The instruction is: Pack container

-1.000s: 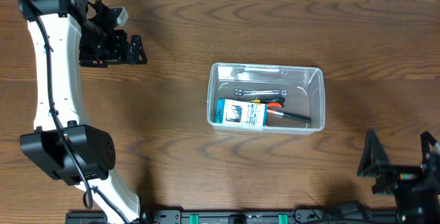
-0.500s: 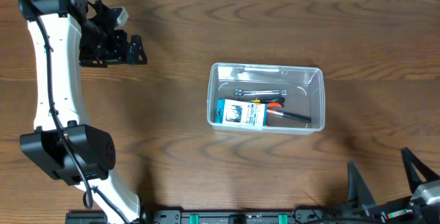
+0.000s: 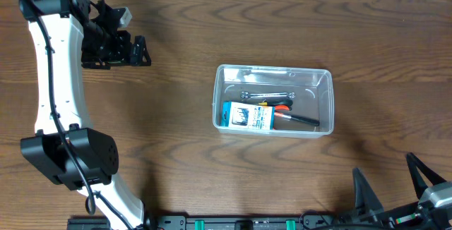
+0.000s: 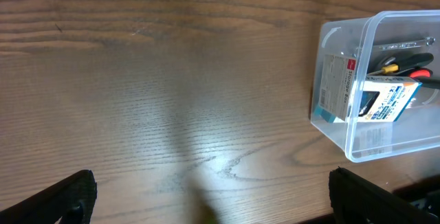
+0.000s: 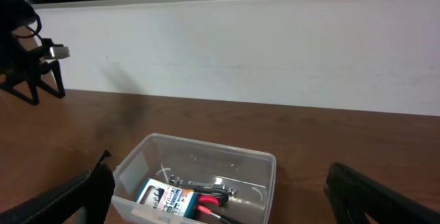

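The clear plastic container (image 3: 272,100) stands on the table right of centre. Inside lie a blue-and-white card pack (image 3: 248,116), a silver wrench (image 3: 267,94) and a red-and-black tool (image 3: 295,116). It also shows at the right of the left wrist view (image 4: 377,86) and at the bottom of the right wrist view (image 5: 196,180). My left gripper (image 3: 140,51) is open and empty at the far left, well away from the container. My right gripper (image 3: 393,188) is open and empty at the front right edge, apart from the container.
The white left arm (image 3: 53,89) runs down the table's left side. A white wall (image 5: 240,45) stands behind the table's far edge. Black and green fixtures (image 3: 240,223) line the front edge.
My right gripper has pulled back toward the front edge and its fingers have stayed about as wide apart. The left arm and the container have not moved.
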`<state>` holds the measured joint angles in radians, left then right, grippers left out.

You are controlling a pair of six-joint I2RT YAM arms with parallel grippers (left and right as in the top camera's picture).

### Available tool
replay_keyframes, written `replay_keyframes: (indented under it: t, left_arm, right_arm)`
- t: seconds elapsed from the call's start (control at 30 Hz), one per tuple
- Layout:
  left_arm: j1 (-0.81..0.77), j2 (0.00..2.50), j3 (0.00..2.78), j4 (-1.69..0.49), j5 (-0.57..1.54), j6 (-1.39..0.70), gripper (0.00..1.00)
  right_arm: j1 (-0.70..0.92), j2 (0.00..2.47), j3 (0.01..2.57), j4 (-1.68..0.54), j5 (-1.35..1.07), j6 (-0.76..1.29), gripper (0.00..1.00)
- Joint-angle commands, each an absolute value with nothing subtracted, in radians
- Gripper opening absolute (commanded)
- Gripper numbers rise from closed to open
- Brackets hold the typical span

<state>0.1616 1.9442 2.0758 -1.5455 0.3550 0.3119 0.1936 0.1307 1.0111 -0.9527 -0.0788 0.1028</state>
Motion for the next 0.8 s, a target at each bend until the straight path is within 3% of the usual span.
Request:
replay_keyframes:
  t: [0.0, 0.3, 0.77]
  left_arm:
    - [0.161, 1.951, 2.079, -1.551, 0.346, 0.317, 0.98]
    - [0.161, 1.951, 2.079, -1.551, 0.346, 0.317, 0.98]
    - [0.161, 1.951, 2.079, -1.551, 0.346, 0.317, 0.98]
  right_arm:
    - [0.188, 0.13, 1.007, -0.95, -0.086, 0.115, 0.99]
    - [0.177, 0.13, 1.007, -0.948, -0.086, 0.115, 0.99]
    - [-0.012, 0.093, 0.962, -0.843, -0.075, 0.06, 0.99]
